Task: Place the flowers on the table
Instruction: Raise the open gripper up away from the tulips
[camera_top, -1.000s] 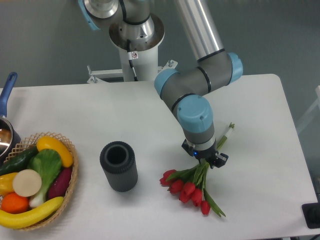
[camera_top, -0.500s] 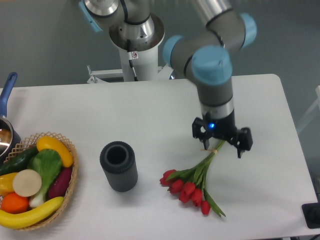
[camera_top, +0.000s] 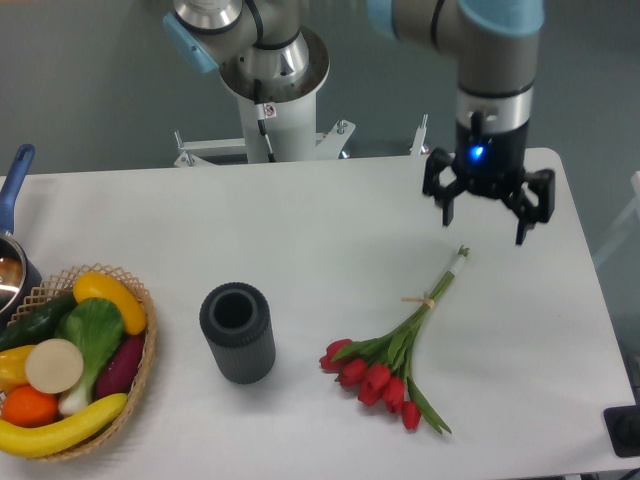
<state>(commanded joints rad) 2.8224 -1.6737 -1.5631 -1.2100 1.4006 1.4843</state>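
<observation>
The flowers (camera_top: 392, 357), a bunch of red tulips with green stems tied with thin string, lie flat on the white table (camera_top: 300, 220), heads toward the front and stem ends pointing up-right. My gripper (camera_top: 485, 220) hangs open well above and behind the stem tips, fingers (camera_top: 521, 215) spread wide with nothing between them. It is clear of the bunch.
A dark cylinder (camera_top: 238, 332) stands upright left of the tulips. A wicker basket of vegetables (camera_top: 70, 360) sits at the front left, with a pot with a blue handle (camera_top: 14, 220) behind it. The arm's base (camera_top: 270, 90) rises at the table's back edge.
The gripper let go of the stems, rose and moved back-right away from the bunch. The tulips stay lying where they were set down.
</observation>
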